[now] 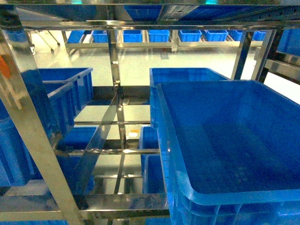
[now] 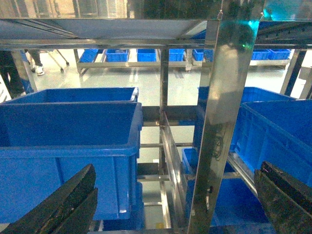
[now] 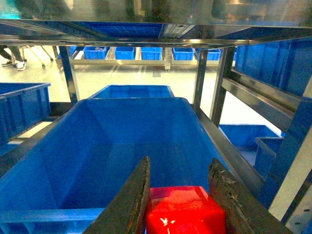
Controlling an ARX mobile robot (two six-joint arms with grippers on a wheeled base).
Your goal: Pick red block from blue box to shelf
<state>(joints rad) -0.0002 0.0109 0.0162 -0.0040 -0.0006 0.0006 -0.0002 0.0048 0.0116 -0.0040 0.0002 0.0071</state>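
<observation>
**Red block held in front of the blue box, inside the steel rack**

Ahead in the head view: a shiny stainless-steel shelf [image 1: 28,140] of square uprights and bar tiers, filling the frame. At right, a wide blue plastic box [image 1: 234,140] with smooth sloping walls and a pale rolled rim, sitting on a tier and reaching to the lower right corner; inside, only bare floor on show. Behind it, touching or just beside, a second blue tub [image 1: 187,75]. At left, dark blue crates [image 1: 65,93] on the tiers beyond the near upright. Farther back, a pale floor and a row of small blue bins [image 1: 159,35] on a low frame. No gripper and no block visible from this camera.

From the left wrist: left gripper [image 2: 170,204] low in the frame, two dark fingers [image 2: 63,204] at the bottom corners, spread wide, nothing between them but the rack. A steel upright [image 2: 222,122] close in front, a dark blue crate at left, more blue bins at right.

From the right wrist: right gripper [image 3: 183,200] with two worn dark fingers [image 3: 129,204] closed against the sides of a small glossy red plastic block [image 3: 185,212], cube-like, cut off by the bottom edge; stud not visible. Block hanging in front of the blue box's near rim. Steel tier bars along the right, another blue tub beyond the box's far rim.
</observation>
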